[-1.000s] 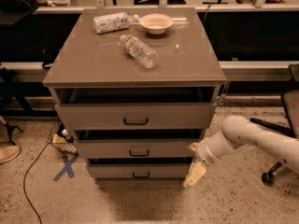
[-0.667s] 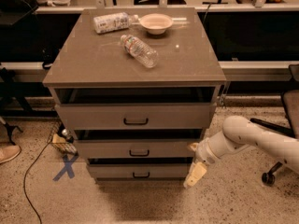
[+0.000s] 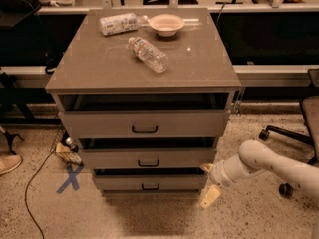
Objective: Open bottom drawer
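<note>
The bottom drawer (image 3: 149, 183) is the lowest of three grey-beige drawers in the cabinet, with a small black bar handle (image 3: 150, 186). A dark gap shows above its front panel, so it stands slightly out. My gripper (image 3: 205, 185) is at the drawer's right end, close to the front corner and low near the floor. Its cream fingers (image 3: 210, 196) are spread, one up and one down, holding nothing. The white arm (image 3: 259, 166) comes in from the right.
The middle drawer (image 3: 148, 159) and top drawer (image 3: 144, 124) also show dark gaps above them. Two plastic bottles (image 3: 148, 54) and a bowl (image 3: 166, 24) lie on the cabinet top. An office chair base (image 3: 279, 133) stands right. A cable and blue X mark (image 3: 70, 178) are on the floor left.
The arm and gripper have sunk a little lower beside the cabinet's right front corner. The drawers have not visibly moved.
</note>
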Controlling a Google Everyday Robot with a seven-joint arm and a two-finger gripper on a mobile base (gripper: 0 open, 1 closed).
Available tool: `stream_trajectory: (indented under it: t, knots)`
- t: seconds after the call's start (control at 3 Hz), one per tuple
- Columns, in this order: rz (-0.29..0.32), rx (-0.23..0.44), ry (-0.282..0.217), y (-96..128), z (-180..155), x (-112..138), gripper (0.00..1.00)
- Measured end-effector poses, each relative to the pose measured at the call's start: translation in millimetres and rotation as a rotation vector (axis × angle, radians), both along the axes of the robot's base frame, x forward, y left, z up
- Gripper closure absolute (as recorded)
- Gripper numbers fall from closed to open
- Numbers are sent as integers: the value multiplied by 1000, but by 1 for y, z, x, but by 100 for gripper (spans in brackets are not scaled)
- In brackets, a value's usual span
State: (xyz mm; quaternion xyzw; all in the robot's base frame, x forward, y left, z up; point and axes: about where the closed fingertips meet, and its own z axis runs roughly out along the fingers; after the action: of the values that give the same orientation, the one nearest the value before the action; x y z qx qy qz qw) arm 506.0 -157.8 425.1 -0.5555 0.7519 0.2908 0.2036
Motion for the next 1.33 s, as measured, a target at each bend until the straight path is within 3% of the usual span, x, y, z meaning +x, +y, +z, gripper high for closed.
stream_trajectory:
  t: [0.67,1.33]
  knots:
    - [101,129,-113,5,-96,-18,0]
    - [129,127,-135,14,-110,-23,0]
